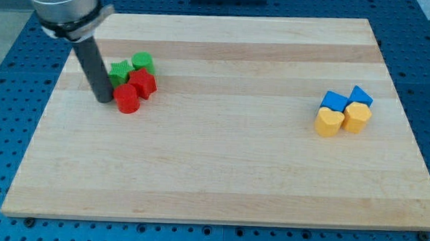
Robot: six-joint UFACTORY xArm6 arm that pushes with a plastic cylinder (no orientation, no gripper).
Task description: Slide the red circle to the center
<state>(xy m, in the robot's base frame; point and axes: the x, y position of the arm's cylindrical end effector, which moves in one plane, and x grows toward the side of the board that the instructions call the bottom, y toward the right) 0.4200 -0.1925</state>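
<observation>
The red circle (127, 99) lies on the wooden board (221, 157) at the view's upper left. My tip (104, 100) stands just left of it, touching or nearly touching its left side. A red star-shaped block (142, 82) sits right behind the red circle, up and to the right. A green star-shaped block (119, 73) and a green circle (142, 61) sit above those, partly hidden by the red blocks.
At the view's right is a second cluster: a blue block (334, 101), a blue triangle-like block (361, 95), a yellow heart-shaped block (329, 121) and a yellow block (358, 116). A blue perforated table surrounds the board.
</observation>
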